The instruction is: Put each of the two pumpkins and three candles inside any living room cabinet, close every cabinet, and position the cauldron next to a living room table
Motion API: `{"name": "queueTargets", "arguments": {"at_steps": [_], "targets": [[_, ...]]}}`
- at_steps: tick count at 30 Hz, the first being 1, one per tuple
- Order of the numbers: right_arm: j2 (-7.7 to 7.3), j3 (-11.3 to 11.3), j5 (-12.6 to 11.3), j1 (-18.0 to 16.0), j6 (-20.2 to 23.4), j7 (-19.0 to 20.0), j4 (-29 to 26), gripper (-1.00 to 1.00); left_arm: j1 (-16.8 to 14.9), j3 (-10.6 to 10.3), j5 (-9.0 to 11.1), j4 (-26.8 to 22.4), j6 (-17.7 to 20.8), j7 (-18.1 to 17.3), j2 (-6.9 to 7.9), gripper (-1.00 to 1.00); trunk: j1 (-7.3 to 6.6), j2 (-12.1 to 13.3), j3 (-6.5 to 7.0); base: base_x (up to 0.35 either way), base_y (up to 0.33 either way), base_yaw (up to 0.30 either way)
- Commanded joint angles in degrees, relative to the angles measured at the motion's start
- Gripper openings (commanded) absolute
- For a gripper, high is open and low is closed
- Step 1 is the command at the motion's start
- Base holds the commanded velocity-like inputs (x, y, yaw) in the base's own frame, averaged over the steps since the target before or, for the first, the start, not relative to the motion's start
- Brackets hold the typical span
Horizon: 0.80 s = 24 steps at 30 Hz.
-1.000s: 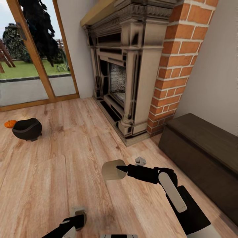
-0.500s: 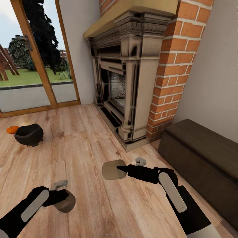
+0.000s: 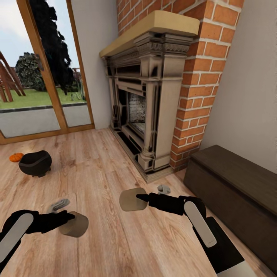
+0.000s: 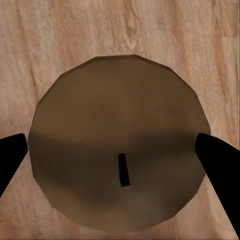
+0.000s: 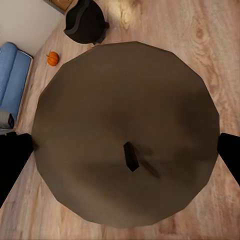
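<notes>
Head view: both arms hang over the wood floor (image 3: 100,173), the left gripper (image 3: 71,223) clamped on one candle (image 3: 75,225) and the right gripper (image 3: 140,198) clamped on a second candle (image 3: 132,199), with the cauldron (image 3: 35,163) and a pumpkin (image 3: 16,157) just beside it on the floor near the glass door (image 3: 42,69), and the cabinet (image 3: 231,184), closed, right of the brick fireplace (image 3: 150,104). Left wrist view: the two dark fingers (image 4: 217,160) press against opposite sides of the candle (image 4: 117,145), wick end facing the camera. Right wrist view: the fingers (image 5: 15,155) grip the other candle (image 5: 125,135) likewise, with the cauldron (image 5: 86,21) and pumpkin (image 5: 52,58) on the floor beyond it.
</notes>
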Motion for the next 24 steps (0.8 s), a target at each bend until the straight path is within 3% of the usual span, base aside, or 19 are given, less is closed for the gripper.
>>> {"name": "queueTargets", "arguments": {"at_steps": [1, 10, 13, 16, 18, 24], "targets": [[0.00, 0.03, 0.43, -0.02, 0.15, 0.38, 0.06, -1.00, 0.06, 0.04, 0.60, -0.15, 0.10, 0.70, -0.08, -1.00, -0.03, 0.00, 0.17, 0.000, 0.000, 0.000], [0.37, -0.18, 0.39, -0.02, 0.07, -0.16, 2.41, -1.00, 0.20, -0.09, 0.08, -0.01, -0.06, 1.61, -0.82, -1.00, -0.27, 0.12, 2.17, 0.000, 0.000, 0.000], [0.27, -0.15, 0.61, -0.04, 0.06, -1.92, 2.34, -1.00, 0.19, 0.02, 0.25, 0.05, -0.18, 6.95, -1.55, -1.00, -0.34, 0.16, 2.83, 0.000, 0.000, 0.000], [0.37, -0.01, 0.58, -0.03, 0.06, -2.60, 2.47, -1.00, 0.19, 0.15, 0.20, 0.04, -0.20, 9.96, -2.82, -1.00, -0.81, 0.97, 3.41, 0.000, 0.000, 0.000], [0.26, -0.26, 0.42, -0.04, 0.06, -2.78, 2.51, -1.00, 0.20, 0.17, 0.20, 0.04, -0.20, 11.21, -3.87, -1.00, -1.25, 1.77, 3.77, 0.000, 0.000, 0.000], [0.24, -0.39, 0.23, -0.04, -0.01, -2.91, 2.54, -1.00, 0.12, 0.27, -0.07, 0.04, -0.25, 11.42, -4.11, -1.00, -2.57, 4.18, 4.85, 0.000, 0.000, 0.000]]}}
